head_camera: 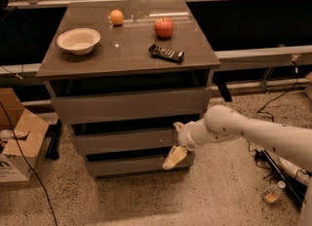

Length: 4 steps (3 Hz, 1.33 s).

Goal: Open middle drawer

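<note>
The grey-taupe cabinet has three handleless drawers stacked. The middle drawer (122,141) is the medium-height front between the tall top drawer (126,105) and the short bottom drawer (126,165). It sits about flush with the others, with a dark gap above it. My gripper (176,142) is at the right end of the middle drawer's front, reaching in from the right on a white arm (253,132). Its fingers are apart: a small upper fingertip (178,125) is at the drawer's top edge and a cream lower fingertip (173,158) hangs below its bottom edge.
On the cabinet top (97,59) are a white bowl (78,40), an orange (116,17), a red apple (164,27) and a dark snack bar (166,53). A cardboard box (17,144) stands on the floor at the left. Cables and a small bottle (271,194) lie at the right.
</note>
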Available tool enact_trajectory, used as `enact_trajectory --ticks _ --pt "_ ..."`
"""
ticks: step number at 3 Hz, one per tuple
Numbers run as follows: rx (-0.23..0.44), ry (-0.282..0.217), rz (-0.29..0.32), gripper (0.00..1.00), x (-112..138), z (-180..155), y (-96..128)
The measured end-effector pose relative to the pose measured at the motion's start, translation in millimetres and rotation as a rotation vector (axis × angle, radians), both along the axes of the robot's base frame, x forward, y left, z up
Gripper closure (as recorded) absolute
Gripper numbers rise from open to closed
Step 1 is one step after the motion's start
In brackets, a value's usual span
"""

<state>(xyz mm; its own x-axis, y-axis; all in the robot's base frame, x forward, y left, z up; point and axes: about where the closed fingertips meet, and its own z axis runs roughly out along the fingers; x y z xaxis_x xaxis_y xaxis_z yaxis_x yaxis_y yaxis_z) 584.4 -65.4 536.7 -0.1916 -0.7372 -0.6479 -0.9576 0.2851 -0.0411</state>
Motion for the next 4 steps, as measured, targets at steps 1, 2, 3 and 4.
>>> enact_trajectory --ticks 1,2,3,4 --pt "0.019 -0.039 0.013 0.0 36 -17 7" --pt "0.038 -0.014 0.011 0.0 68 -58 8" --pt "0.054 0.014 0.027 0.0 89 -85 14" --pt "0.048 0.066 0.06 0.19 105 -115 24"
